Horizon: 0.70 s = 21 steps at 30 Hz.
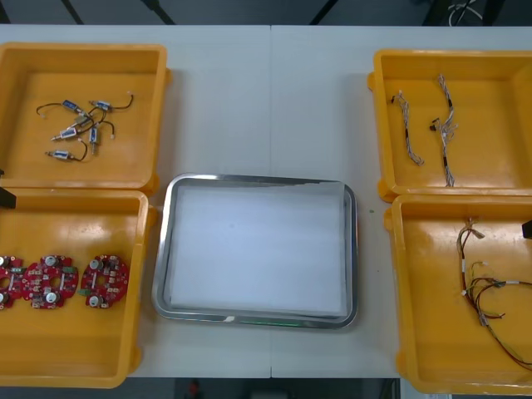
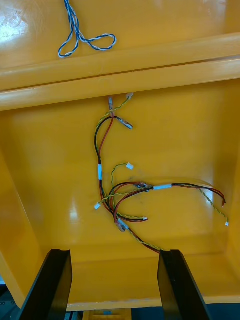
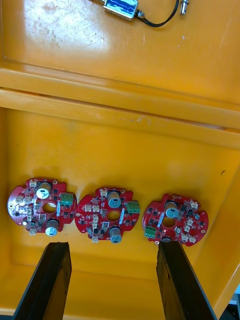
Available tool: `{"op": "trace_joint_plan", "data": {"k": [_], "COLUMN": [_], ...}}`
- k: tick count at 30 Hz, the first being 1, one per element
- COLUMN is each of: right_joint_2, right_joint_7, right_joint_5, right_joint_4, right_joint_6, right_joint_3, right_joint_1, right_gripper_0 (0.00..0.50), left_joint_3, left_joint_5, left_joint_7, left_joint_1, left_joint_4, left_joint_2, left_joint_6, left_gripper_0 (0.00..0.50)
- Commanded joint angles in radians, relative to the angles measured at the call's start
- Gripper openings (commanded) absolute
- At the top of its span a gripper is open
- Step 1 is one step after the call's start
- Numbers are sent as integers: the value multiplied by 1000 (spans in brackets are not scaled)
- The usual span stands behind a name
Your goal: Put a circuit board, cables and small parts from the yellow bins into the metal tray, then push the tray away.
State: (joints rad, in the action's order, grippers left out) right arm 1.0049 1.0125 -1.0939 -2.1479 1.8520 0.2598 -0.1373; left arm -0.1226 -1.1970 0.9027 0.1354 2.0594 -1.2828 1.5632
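First pick pending. The left gripper [image 3: 112, 285], opened wide, hovers over three rigid, round red circuit boards [image 3: 107, 221] at 8 o'clock from the metal tray [image 1: 258, 249]; the right gripper [image 2: 115, 285], equally wide, hovers over limp, tangled red and yellow cables [image 2: 125, 195] at 4 o'clock. Next: descend and pinch one board edge. The tray, shiny and rimmed, lies bare.

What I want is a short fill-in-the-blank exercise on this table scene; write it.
The left gripper hovers above ____ round circuit boards. The right gripper, fingers ____, hangs over the red and yellow cables. The small metal parts lie in a yellow bin on the robot's ____ side. The metal tray is ____ inside.
Missing words: three, open, left, white.
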Motion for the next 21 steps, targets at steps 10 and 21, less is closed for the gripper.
{"op": "trace_joint_plan", "data": {"k": [10, 21], "right_joint_2": [38, 38], "right_joint_7": [-2, -2], "right_joint_5": [6, 6], "right_joint_4": [-24, -24], "right_joint_6": [-8, -8], "right_joint_3": [26, 26], "right_joint_1": [13, 13], "right_gripper_0": [500, 500], "left_joint_3": [-19, -19], "left_joint_5": [7, 7], "left_joint_7": [76, 76], "left_joint_1": [-16, -16], "left_joint_4": [16, 16], "left_joint_2": [-49, -49], "left_joint_6": [8, 8], "left_gripper_0": [500, 500]}}
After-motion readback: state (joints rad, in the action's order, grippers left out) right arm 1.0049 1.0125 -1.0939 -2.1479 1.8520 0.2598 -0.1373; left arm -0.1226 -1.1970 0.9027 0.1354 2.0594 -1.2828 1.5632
